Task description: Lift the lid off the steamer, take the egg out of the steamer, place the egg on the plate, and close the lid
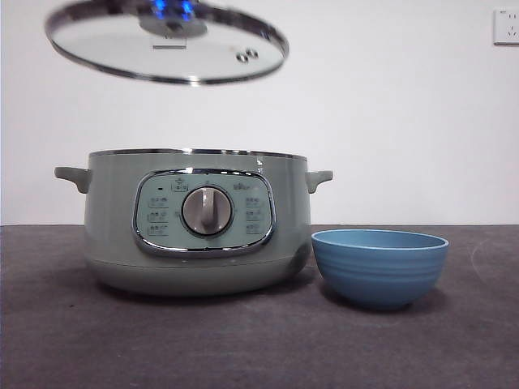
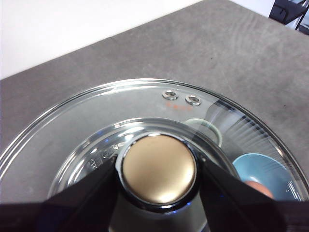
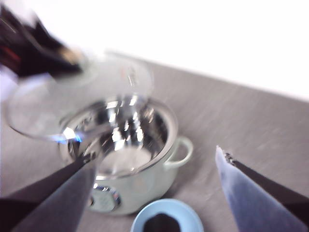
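A: Biggest first. Where is the steamer [image 1: 199,223]?

B: On the table [image 1: 65,340], dial facing the low camera, open at the top. The right wrist view shows its shiny inner pot. I cannot pick out an egg in there; that picture is blurred.

A: And the lid [image 1: 166,40]?

B: In the air, well above the steamer and off toward one side, slightly tilted. The left gripper [image 2: 158,175] has its jaws clamped on either side of the knob [image 2: 158,168], so the lid hangs from that one hold.

A: How will it handle?

B: Glass in a steel rim, so I judge it stiff, fairly heavy for its width, and breakable. Held only at the centre, it can swing or tip. The knob is the right place to grip; the rim is too thin and slick. It wants a slow, level descent when closing.

A: The plate [image 1: 379,275]?

B: A small blue bowl, just beside the steamer and not touching it. Something dark or reddish seems to sit inside it in the wrist views, too unclear to name.

A: The right gripper [image 3: 159,183]?

B: Above the bowl and the steamer's front, jaws spread wide, holding nothing.

A: And the egg, if it is still to fetch?

B: Light, smooth, round, likely slippery and easy to crack. Take it across the middle with gentle pressure.
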`<state>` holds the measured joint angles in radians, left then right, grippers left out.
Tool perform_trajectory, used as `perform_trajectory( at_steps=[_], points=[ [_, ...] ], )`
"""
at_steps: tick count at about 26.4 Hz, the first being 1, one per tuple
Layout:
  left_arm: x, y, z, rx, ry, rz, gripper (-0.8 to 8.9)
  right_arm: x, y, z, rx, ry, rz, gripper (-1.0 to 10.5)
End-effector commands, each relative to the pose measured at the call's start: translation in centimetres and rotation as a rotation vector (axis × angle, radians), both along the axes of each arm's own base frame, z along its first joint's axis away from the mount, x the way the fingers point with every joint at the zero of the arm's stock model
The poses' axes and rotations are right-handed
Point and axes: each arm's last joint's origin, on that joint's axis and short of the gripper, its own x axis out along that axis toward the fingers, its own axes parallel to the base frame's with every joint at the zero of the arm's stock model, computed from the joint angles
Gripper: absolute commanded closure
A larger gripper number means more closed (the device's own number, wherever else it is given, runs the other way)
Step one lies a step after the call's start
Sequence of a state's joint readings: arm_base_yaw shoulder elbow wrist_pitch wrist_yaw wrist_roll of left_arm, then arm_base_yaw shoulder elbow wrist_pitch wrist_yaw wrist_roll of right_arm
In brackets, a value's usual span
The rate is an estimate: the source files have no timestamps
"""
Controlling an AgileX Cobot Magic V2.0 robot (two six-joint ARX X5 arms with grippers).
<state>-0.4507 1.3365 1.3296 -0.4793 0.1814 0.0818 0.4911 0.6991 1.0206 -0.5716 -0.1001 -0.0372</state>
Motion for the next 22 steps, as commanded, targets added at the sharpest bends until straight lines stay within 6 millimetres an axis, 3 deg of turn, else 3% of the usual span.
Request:
perform_trajectory(
  at_steps=[1, 7, 22],
  points=[
    [1.0, -0.6, 0.0, -0.006, -0.046, -0.021, 8.22, -1.0, -0.6, 0.3, 0.021, -0.025, -0.029, 5.3],
    [3.0, -1.5, -1.9, 0.011, -0.014, -0.022, 8.22, -2.2, -1.4, 0.7, 0.03, -0.066, -0.081, 5.3],
    [5.4, -2.7, -5.5, 0.059, 0.088, -0.023, 8.22, -2.2, -1.4, 0.5, 0.024, -0.056, -0.081, 5.3]
  ],
)
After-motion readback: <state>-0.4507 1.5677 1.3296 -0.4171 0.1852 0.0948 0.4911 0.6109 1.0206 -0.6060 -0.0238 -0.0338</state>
